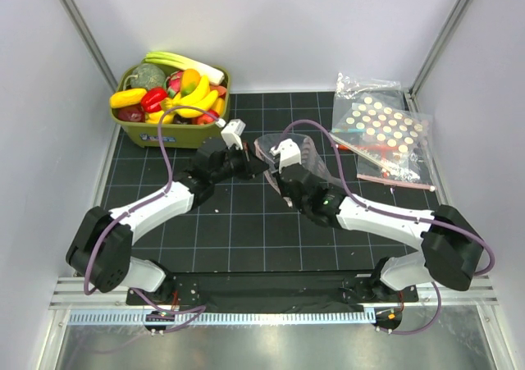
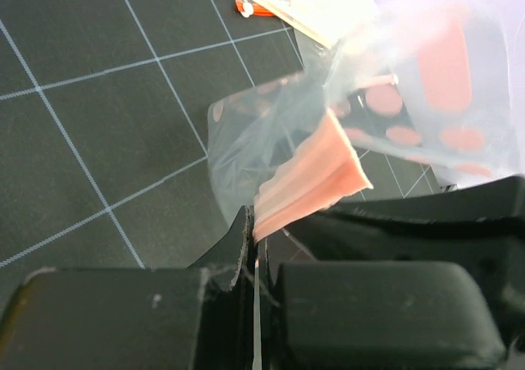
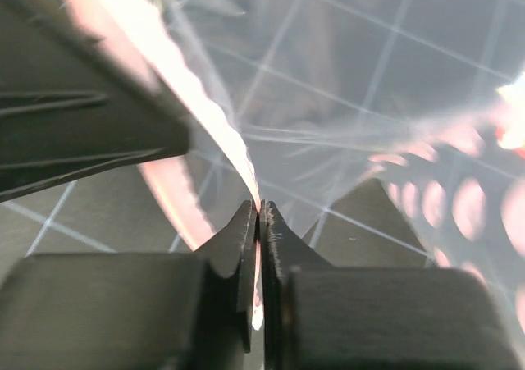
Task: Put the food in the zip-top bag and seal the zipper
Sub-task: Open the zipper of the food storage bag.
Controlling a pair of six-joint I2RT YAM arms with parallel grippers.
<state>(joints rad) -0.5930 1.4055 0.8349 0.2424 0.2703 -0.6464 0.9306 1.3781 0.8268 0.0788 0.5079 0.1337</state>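
From above, the left end effector and right end effector meet at the centre of the worktop on the zip-top bag. The food lies in a green basket at 11 o'clock. Left wrist: fingers pressed together, pinching the pink zipper. Right wrist: fingers likewise pinched on the zipper edge.

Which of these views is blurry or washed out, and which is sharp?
Top external: evenly lit and sharp. Left wrist: mat grid and zipper fairly crisp, dotted bag at upper right blurred and pale. Right wrist: zip-top bag film fills the frame out of focus, zipper glaring at upper left.
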